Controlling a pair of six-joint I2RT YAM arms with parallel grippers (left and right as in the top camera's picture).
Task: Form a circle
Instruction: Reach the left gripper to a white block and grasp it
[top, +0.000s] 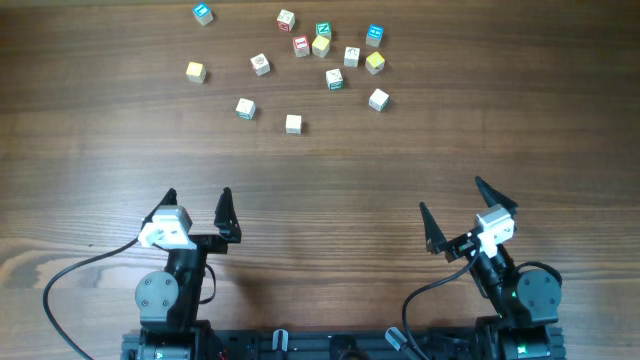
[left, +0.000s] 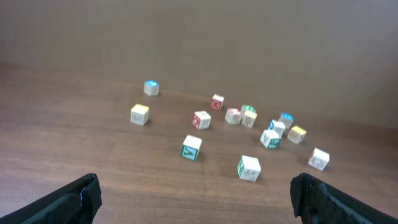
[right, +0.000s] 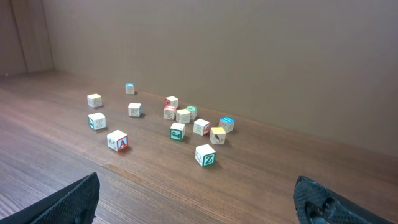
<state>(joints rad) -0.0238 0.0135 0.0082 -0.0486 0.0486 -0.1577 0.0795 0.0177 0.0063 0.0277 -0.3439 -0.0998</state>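
- Hanging back at my own edge of the table (top: 330, 200), with both grippers raised and nothing in either grip.
- My left gripper (top: 197, 192) is spread wide and empty. My right gripper (top: 450, 194) is the same deal, with fingers apart and holding nothing.
- No ring yet. The little cubes (top: 352, 56) are just a loose scatter on the far side of the table, well apart from both my grippers.
- I'm using the red cube (top: 301, 45) as my marker, since it sits in the thick of the bunch.
- The yellow cube (top: 320, 46) is right up against the red cube's right side. I honestly can't tell if they touch.
- The far green cube (top: 323, 30) is just beyond and to the right of the red cube, tucked behind that yellow one.
- The near green cube (top: 335, 78) is right of the red cube and closer to me, with a small gap.
- The left green cube (top: 245, 109) is well off to the red cube's left, and closer to me too.
- The blue cube (top: 374, 36) is out to the red cube's right, clear of it.
- Both wrist cams show that same scatter ahead, framed by my open fingertips.
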